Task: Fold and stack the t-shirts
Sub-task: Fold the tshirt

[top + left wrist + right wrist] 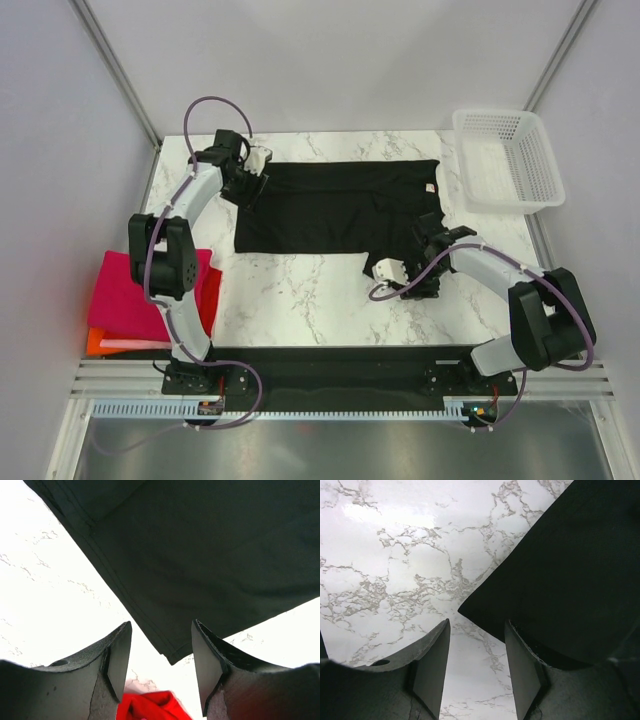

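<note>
The black t-shirt (pixel 340 205) lies spread flat on the marble table (pixel 300 300). My left gripper (pixel 243 185) is open and empty above the shirt's far left edge. In the left wrist view a hemmed corner of the shirt (pixel 200 555) points down between the jaws of the left gripper (pixel 161 627). My right gripper (pixel 388 270) is open and empty at the shirt's near right part. In the right wrist view the gripper (pixel 476 622) has a shirt corner (pixel 560 580) just ahead, with its right finger (pixel 522 672) over the cloth. Folded magenta-pink (pixel 130 290), red (pixel 208 295) and orange (pixel 95 342) shirts are stacked at the left.
A white plastic mesh basket (pixel 505 160) stands at the far right corner of the table. Grey walls enclose the table on three sides. Red cloth (pixel 147 705) shows low between the left jaws. Bare marble lies in front of the shirt.
</note>
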`<state>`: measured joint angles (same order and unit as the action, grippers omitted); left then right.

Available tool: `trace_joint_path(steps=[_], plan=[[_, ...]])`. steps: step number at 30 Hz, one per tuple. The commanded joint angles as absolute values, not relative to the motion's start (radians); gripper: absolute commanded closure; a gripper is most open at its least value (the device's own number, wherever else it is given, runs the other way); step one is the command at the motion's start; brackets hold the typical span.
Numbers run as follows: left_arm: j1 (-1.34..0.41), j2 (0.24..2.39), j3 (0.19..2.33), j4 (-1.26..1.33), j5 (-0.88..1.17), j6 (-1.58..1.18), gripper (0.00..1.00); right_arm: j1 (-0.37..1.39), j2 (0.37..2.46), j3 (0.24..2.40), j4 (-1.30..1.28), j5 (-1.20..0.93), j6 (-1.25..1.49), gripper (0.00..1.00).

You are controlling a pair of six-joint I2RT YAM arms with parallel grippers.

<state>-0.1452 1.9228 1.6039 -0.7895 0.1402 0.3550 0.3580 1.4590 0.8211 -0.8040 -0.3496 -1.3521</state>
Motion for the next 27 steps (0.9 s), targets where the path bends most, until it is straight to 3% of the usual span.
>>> trace_joint_path(steps=[1,12,16,19,20,23,27], plan=[[-0.138,1.876,1.586,-0.761,0.15,0.331,0.42,0.364,1.43,0.799,-0.79,-0.367,-1.379,0.44],[-0.137,1.862,1.562,-0.759,0.132,0.334,0.41,0.371,1.494,0.785,-0.721,-0.365,-1.35,0.44],[-0.133,1.852,1.526,-0.755,0.118,0.344,0.42,0.382,1.519,0.793,-0.716,-0.351,-1.333,0.49],[-0.115,1.842,1.503,-0.752,0.106,0.36,0.42,0.383,1.528,0.796,-0.716,-0.338,-1.322,0.69],[-0.107,1.838,1.496,-0.752,0.104,0.367,0.42,0.382,1.528,0.798,-0.724,-0.334,-1.315,0.82],[-0.068,1.83,1.471,-0.756,0.113,0.376,0.42,0.382,1.528,0.798,-0.727,-0.322,-1.295,0.99],[-0.037,1.815,1.436,-0.772,0.146,0.409,0.41,0.382,1.516,0.802,-0.718,-0.321,-1.258,1.0]])
